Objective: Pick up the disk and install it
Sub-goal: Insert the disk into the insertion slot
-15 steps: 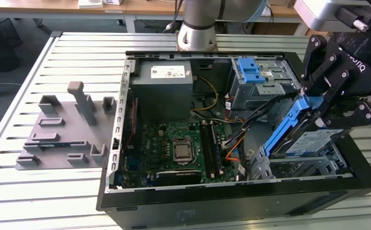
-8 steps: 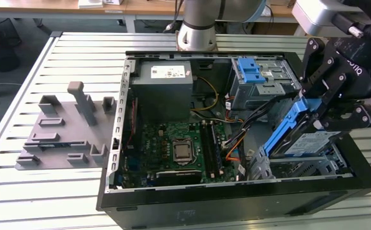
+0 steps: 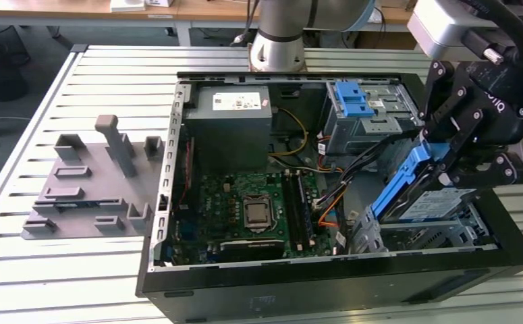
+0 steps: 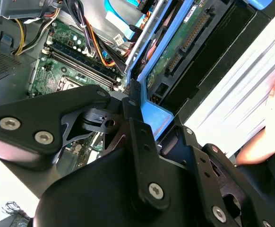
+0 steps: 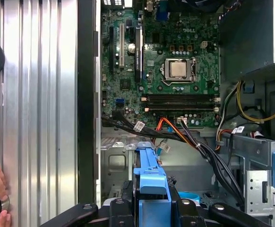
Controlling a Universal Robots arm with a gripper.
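One disk (image 3: 430,204) clamped in your jaws by its blue carrier, tilted; the disk's lower end is at the drive cage (image 3: 432,236), on the exterior view's right of the open PC case (image 3: 333,283); motherboard (image 3: 252,202) beyond; grey fixture (image 3: 90,182) farther out on the bench (image 3: 63,270).

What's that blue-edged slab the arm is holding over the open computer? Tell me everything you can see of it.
That is the disk, a flat rectangular silver-metal hard drive with a white-and-blue label, clipped in a blue plastic carrier frame. The second wrist view shows a green circuit board on its other face. The black gripper clamps its frame, holding it tilted, one end raised, the lower end at the grey metal drive bay in a corner of the black computer case; contact unclear.
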